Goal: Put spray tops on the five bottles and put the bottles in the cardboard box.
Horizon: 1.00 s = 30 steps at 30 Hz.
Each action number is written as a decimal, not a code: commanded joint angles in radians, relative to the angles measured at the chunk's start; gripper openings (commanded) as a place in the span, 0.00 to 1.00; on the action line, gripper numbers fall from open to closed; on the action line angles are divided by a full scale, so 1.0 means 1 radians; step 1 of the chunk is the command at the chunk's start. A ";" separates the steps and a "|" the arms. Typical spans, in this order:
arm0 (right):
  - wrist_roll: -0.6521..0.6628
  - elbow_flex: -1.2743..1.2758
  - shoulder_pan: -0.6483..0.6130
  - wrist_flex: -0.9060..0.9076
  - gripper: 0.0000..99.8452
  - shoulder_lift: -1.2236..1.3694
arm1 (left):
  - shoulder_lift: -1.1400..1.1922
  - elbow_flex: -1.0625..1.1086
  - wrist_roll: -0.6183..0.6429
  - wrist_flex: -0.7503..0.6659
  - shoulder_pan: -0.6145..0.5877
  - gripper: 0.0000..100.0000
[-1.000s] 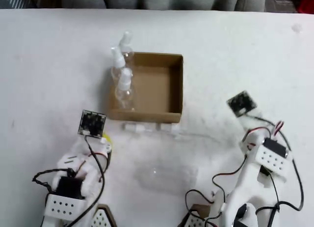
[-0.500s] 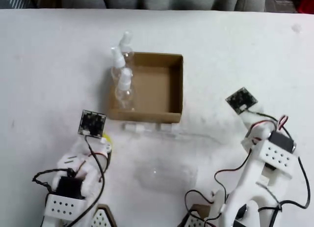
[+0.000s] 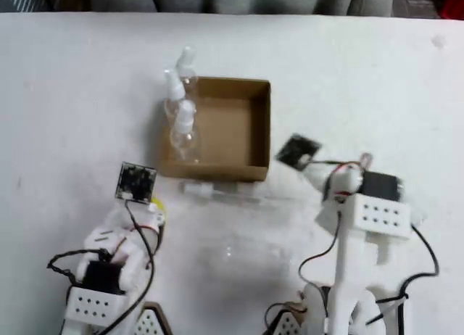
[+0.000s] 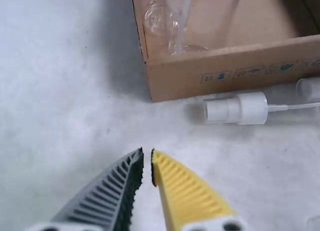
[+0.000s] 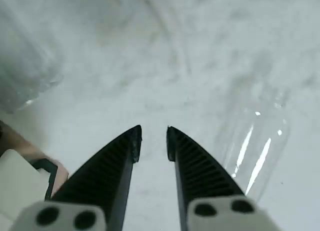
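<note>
Bottles (image 3: 181, 114): three capped, standing along the left wall of the box (image 3: 217, 170). A bare bottle (image 3: 243, 257) lies on the table (image 3: 377, 74) between the arms. Open room beyond the box.

Left wrist: left gripper (image 4: 147, 153) closed, empty. Spray top (image 4: 237, 110) lies just beside the box wall, which may block a grasp.

Right wrist: right gripper (image 5: 153, 133) slightly parted, empty. The bare bottle may roll if nudged.

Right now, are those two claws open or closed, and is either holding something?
Left gripper: shut, holding nothing.
Right gripper: slightly open, holding nothing.
</note>
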 commanded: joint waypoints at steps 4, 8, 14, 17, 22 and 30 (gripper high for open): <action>-0.195 -0.038 -0.349 -0.007 0.03 -0.024 | -0.018 -0.005 -0.014 0.008 -0.024 0.02; -0.334 -0.006 -0.545 -0.094 0.03 -0.016 | -0.021 -0.011 -0.006 -0.003 -0.128 0.02; -0.440 0.103 -0.739 -0.318 0.03 -0.015 | -0.016 -0.054 0.071 -0.017 -0.237 0.02; -0.454 0.143 -0.792 -0.412 0.03 -0.015 | -0.015 -0.064 0.081 -0.021 -0.282 0.02; -0.453 0.180 -0.860 -0.532 0.03 -0.012 | -0.013 -0.089 0.081 -0.018 -0.320 0.02; -0.425 0.115 -0.871 -0.673 0.13 0.242 | -0.013 -0.089 0.081 -0.014 -0.318 0.02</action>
